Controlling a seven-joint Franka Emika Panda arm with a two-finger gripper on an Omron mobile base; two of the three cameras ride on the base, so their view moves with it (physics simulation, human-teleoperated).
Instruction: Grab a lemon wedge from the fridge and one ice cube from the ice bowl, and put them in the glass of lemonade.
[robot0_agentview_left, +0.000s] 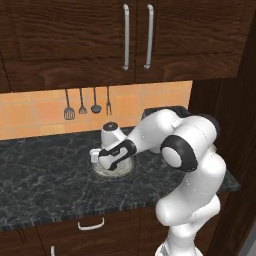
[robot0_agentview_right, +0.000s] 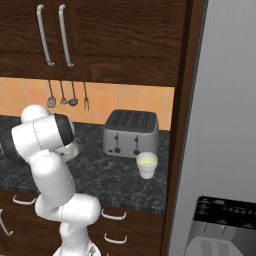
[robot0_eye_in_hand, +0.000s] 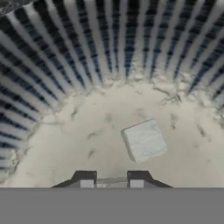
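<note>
Standing at the dark marble counter (robot0_agentview_left: 45, 175), I note two vessels. Ice bowl (robot0_agentview_left: 127, 169) — round, shallow, see-through — sits near the middle of the worktop, in front of the orange tiled wall where four utensils (robot0_agentview_left: 86, 104) hang. Close up from the hand, its ribbed wall (robot0_eye_in_hand: 52, 57) rises around a pale, speckled floor, and one squarish whitish ice cube (robot0_eye_in_hand: 144, 141) lies loose there, just beyond the finger tips (robot0_eye_in_hand: 86, 180).

Glass of lemonade (robot0_agentview_right: 147, 165) — small whitish tumbler, pale yellow liquid near the brim — stands upright on the counter just in front of the silver toaster (robot0_agentview_right: 131, 132), close to the counter's fridge end. Grey steel fridge (robot0_agentview_right: 225, 125) fills that side, black dispenser panel (robot0_agentview_right: 222, 227) low on its door, doors closed. Lemon wedge: cannot say where it is.

Claw: the gripper (robot0_eye_in_hand: 111, 181) is down inside the bowl, arm bent over it from the right. Tips are drawn close together, with a thin pale strip showing between them — closed, and it may be pinching a piece of ice, though I cannot tell for sure. The loose cube lies apart from the tips, untouched.
</note>
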